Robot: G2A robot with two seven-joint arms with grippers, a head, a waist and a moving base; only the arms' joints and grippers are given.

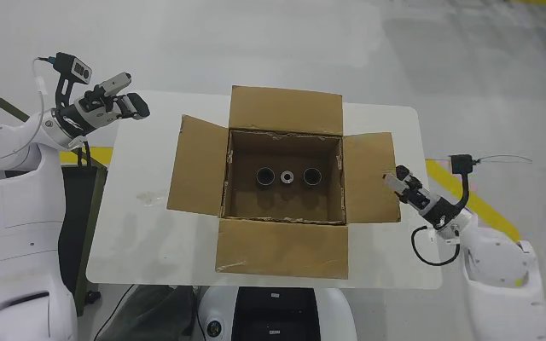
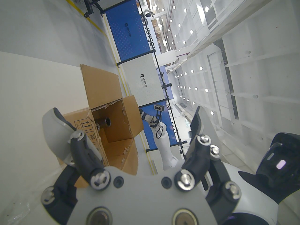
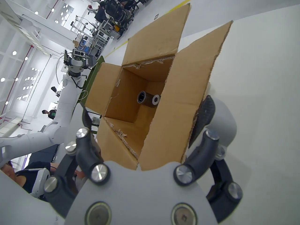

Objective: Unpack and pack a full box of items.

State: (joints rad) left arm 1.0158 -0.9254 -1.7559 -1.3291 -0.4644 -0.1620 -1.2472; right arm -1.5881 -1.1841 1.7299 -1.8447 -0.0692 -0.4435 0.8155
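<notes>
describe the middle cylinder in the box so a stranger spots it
On the white table stands an open brown cardboard box. Three dark cylinders stand in a row on its floor; take the centre one. Its top is a pale ring with a small hole, while both neighbours show wide dark openings.

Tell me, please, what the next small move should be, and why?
Likely, push the right flap inward over the box opening with the right gripper. The box stands open with three cylinders on its floor, both grippers are open and empty, and the right one sits beside that flap, the left gripper farther off.
</notes>
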